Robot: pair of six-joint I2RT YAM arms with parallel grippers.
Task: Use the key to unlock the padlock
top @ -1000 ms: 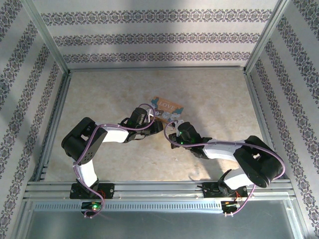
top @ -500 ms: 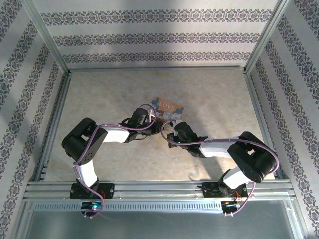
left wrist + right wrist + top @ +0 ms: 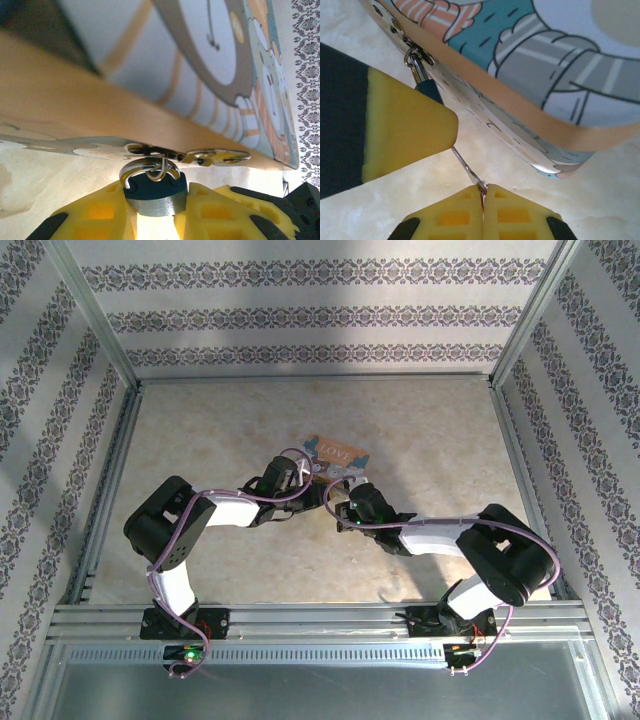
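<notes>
An orange-brown box [image 3: 336, 451] with white "LOVE" lettering and cartoon figures lies mid-table. From the metal clasp [image 3: 215, 156] on its edge hangs the padlock [image 3: 152, 189], small and dark blue with a silver shackle. My left gripper [image 3: 156, 196] is shut on the padlock body, just left of the box [image 3: 316, 478]. My right gripper [image 3: 484, 189] is shut on the key [image 3: 465, 166]. The key's thin silvery shaft runs up-left and goes behind a left finger [image 3: 405, 125] below the padlock [image 3: 431, 93]. Its tip is hidden. The right gripper [image 3: 346, 494] sits just below the box.
Aluminium rails [image 3: 320, 618] run along the near edge and frame posts stand at the corners. Patterned walls close in the back and sides. Both forearms cross the middle of the beige table [image 3: 440, 430].
My right gripper has edged left and up toward the box's clasp, and its elbow has swung inward. The left arm and the box have stayed put.
</notes>
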